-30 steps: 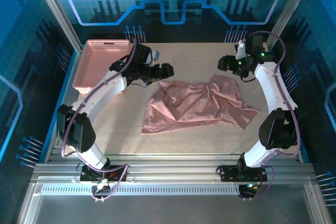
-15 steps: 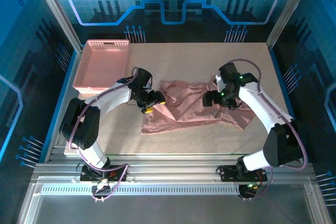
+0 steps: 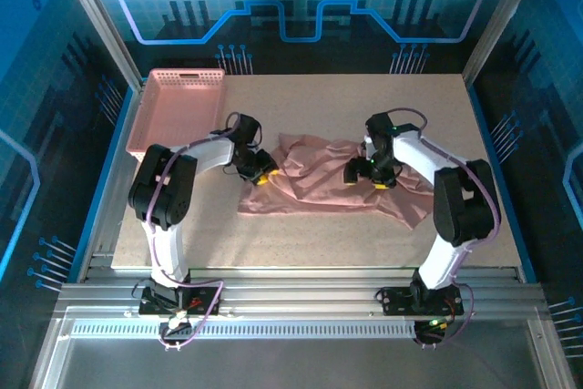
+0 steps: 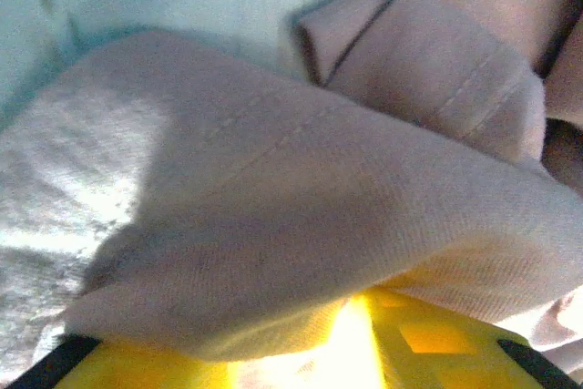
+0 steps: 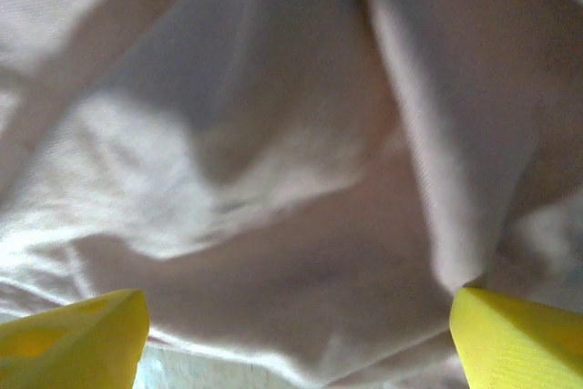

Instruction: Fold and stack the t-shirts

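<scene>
You see one dusty-pink t-shirt (image 3: pixel 314 190) crumpled mid-table (image 3: pixel 319 102) — wrinkled, folds overlapping. Your right gripper (image 5: pixel 293 339) spreads wide over it; cloth drapes your left gripper (image 3: pixel 261 175) — its grip can't be told.

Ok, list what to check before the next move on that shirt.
1. Right gripper open: ok. Its yellow fingertips stand wide apart, with fabric between and ahead of them.
2. Left gripper holding the t-shirt: cannot tell. In the left wrist view fabric drapes over its yellow finger and hides the closure.
3. T-shirt flat enough to fold: not ok. It lies bunched and creased on the table.
4. Basket apart from the t-shirt: ok. It sits at the table's far-left corner, not touching the fabric.
5. Which side of the t-shirt faces up: cannot tell.
</scene>
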{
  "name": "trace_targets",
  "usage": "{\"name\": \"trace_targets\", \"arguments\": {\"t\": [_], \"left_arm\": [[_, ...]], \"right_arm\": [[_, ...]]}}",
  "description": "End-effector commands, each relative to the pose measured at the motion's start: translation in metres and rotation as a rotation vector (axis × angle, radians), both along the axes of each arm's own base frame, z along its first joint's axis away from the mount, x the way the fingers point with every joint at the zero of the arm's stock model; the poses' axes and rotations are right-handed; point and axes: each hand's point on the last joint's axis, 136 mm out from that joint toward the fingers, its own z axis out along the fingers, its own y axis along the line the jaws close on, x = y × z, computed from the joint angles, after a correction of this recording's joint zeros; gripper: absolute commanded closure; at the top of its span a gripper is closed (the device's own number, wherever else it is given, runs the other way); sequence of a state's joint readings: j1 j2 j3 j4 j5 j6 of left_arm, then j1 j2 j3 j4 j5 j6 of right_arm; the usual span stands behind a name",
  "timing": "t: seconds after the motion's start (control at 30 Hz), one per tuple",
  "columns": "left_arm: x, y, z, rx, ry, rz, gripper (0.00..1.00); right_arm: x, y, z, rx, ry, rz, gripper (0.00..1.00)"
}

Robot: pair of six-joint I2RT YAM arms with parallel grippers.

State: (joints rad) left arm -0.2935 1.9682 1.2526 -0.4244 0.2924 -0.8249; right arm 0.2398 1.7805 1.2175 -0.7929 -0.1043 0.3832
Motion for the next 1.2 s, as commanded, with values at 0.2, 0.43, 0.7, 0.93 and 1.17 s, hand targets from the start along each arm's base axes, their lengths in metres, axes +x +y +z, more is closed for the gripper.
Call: {"name": "trace_targets", "arguments": {"t": [0.2, 0.43, 0.7, 0.93, 1.17], "left_arm": [[0.050, 0.004, 0.076, -0.036, -0.206, -0.059, 0.23], [-0.022, 0.024, 0.106, -0.077, -0.135, 0.003, 0.17], [-0.054, 0.063, 0.062, -0.124, -0.008, 0.179, 0.29], [-0.053, 0.072, 0.035, -0.098, 0.065, 0.210, 0.43], [-0.058, 0.073, 0.010, -0.098, 0.117, 0.224, 0.52]], "right_arm": [[0.062, -0.002, 0.025, 0.090, -0.093, -0.035, 0.11], [0.000, -0.012, 0.073, 0.110, -0.090, 0.006, 0.05], [-0.070, -0.036, 0.084, 0.189, -0.029, -0.149, 0.00], [-0.088, -0.051, 0.060, 0.195, 0.033, -0.259, 0.00], [-0.093, -0.076, 0.041, 0.197, 0.052, -0.383, 0.00]]}}
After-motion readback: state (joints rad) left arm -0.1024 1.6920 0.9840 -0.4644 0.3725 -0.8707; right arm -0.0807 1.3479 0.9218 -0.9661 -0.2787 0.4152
